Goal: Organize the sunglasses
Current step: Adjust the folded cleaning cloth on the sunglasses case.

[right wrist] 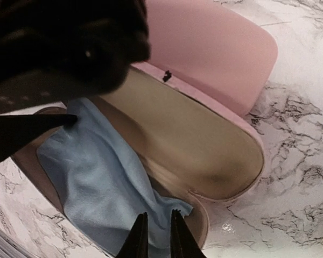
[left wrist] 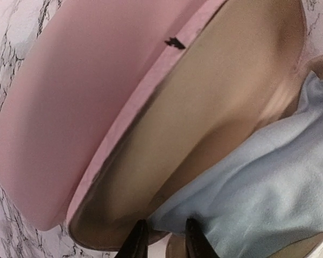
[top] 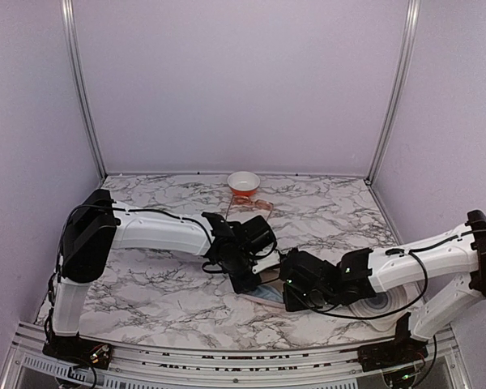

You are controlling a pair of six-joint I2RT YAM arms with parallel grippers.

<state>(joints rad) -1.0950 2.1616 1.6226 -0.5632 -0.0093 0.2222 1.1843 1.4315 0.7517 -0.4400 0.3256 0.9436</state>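
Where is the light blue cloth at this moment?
In the right wrist view, the light blue cloth lies inside the open pink case, at the left end of its tan interior, just ahead of the right gripper.

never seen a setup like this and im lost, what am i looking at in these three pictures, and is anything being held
These are two robot arms bolted to a marble-patterned table. The wide picture is from a fixed camera above and behind them. The other two are from cameras on the wrists, each looking past its own two fingers. Both arms meet over an open pink glasses case with a tan lining; a light blue cloth lies in it. The left gripper and right gripper each show fingertips slightly apart at the cloth; whether either grips it is unclear. A white bowl sits at the far edge. No sunglasses show clearly.
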